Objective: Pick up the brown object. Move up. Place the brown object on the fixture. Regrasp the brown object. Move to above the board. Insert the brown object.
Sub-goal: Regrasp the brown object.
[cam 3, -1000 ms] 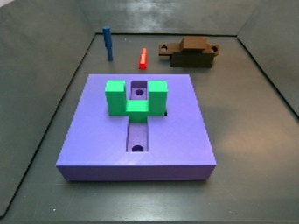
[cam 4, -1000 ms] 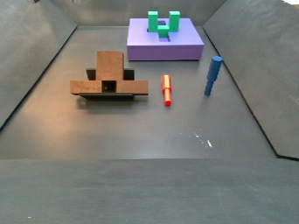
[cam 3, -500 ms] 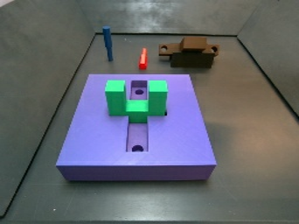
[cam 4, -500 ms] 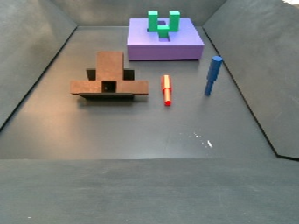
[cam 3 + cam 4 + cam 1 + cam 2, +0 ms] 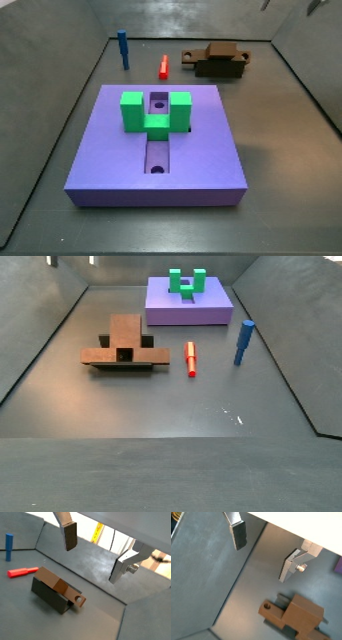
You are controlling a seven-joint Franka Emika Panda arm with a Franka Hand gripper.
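Main risk, as I judge it: the brown object (image 5: 62, 587) lies across the top of the fixture (image 5: 47, 597), overhanging w/ its holed end sticking out past the block. A descent that's off-centre could push on the overhang & tip or slide the bar off. Grasp angle matters too: if the fingers close skewed to the bar's long sides, it could twist in the pads & then not line up w/ the slot in the board (image 5: 107, 160) for insertion. The red bar (image 5: 22, 571) and blue post (image 5: 9, 546) sit near the fixture, so a wide approach might clip them.

Gripper (image 5: 97, 552): wide open, nothing between the fingers, touching nothing. In both wrist views the two silver plates w/ dark pads stand well apart, high above the floor. In the side views only the fingertips peek in at the top edge, so it's well up.

Brown object (image 5: 124, 341) rests on the fixture (image 5: 123, 362), well apart from the board (image 5: 189, 304), which carries the green U-block (image 5: 154, 112). Slot in front of the U-block looks free.
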